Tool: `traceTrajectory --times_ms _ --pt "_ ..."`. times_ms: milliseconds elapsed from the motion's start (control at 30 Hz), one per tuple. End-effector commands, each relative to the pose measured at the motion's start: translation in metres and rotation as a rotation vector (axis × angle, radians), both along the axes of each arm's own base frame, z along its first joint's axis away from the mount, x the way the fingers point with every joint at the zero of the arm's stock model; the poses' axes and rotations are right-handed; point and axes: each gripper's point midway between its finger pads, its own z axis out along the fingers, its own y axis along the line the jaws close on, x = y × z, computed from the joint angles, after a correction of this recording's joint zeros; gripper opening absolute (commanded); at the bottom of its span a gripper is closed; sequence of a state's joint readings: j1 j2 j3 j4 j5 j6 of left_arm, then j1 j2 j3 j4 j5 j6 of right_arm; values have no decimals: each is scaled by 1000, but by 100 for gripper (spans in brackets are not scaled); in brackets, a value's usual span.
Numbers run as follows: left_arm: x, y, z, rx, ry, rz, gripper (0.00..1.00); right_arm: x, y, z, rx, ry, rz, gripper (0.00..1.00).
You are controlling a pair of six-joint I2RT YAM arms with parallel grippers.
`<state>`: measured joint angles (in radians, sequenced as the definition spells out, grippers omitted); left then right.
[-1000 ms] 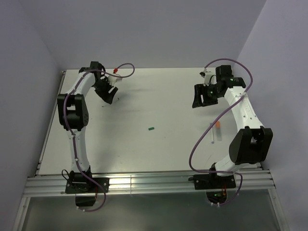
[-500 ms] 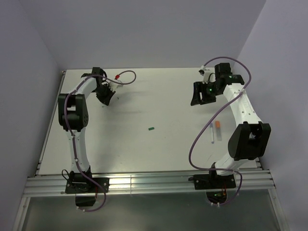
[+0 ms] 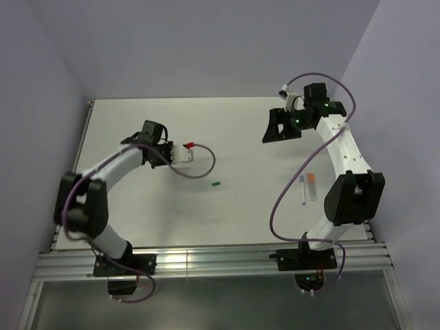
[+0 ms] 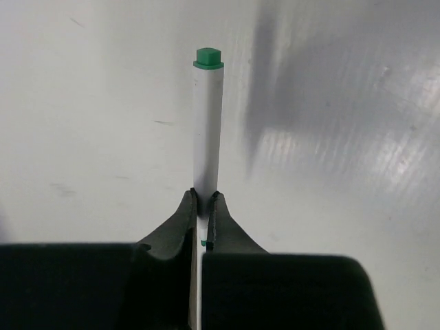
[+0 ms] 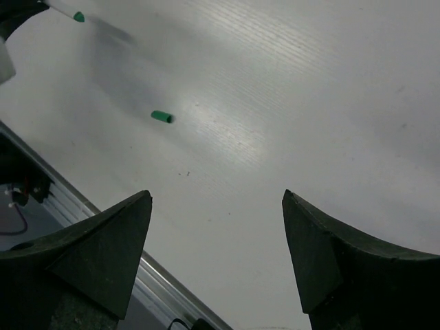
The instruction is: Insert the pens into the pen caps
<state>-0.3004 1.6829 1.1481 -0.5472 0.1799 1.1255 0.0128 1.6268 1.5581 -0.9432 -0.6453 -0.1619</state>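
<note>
My left gripper [image 4: 203,199] is shut on a thin white pen [image 4: 207,124] whose green end [image 4: 208,57] points away from the fingers, above the table. From above, that gripper [image 3: 165,152] hangs left of centre. A small dark green pen cap [image 3: 216,183] lies loose on the table to its right, also seen in the right wrist view [image 5: 161,117]. My right gripper [image 5: 216,199] is open and empty, held high at the back right [image 3: 271,130]. Two more pens lie side by side near the right arm: a thin one [image 3: 303,189] and a thicker one with an orange end [image 3: 313,185].
Purple cables loop off both arms [image 3: 199,168] [image 3: 289,199]. The metal rail [image 3: 220,258] runs along the table's near edge. Walls close in the table at the back and on both sides.
The left gripper has shut and the arm has swung from the back left corner toward the middle of the table. The right gripper has opened wider and shifted slightly left.
</note>
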Motion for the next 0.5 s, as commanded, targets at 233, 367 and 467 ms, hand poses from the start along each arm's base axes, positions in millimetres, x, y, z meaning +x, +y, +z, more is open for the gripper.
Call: traceTrajectory --times_ms 233,367,467 --pt "-80 -87 148 52 -1065 -940 0 -61 122 31 238 -44 401 75" --pt "-107 -102 151 56 -1154 -1076 0 -94 156 30 284 5 526 73" --pt "-118 -111 155 57 -1215 -1143 0 -118 177 19 293 65 606 72"
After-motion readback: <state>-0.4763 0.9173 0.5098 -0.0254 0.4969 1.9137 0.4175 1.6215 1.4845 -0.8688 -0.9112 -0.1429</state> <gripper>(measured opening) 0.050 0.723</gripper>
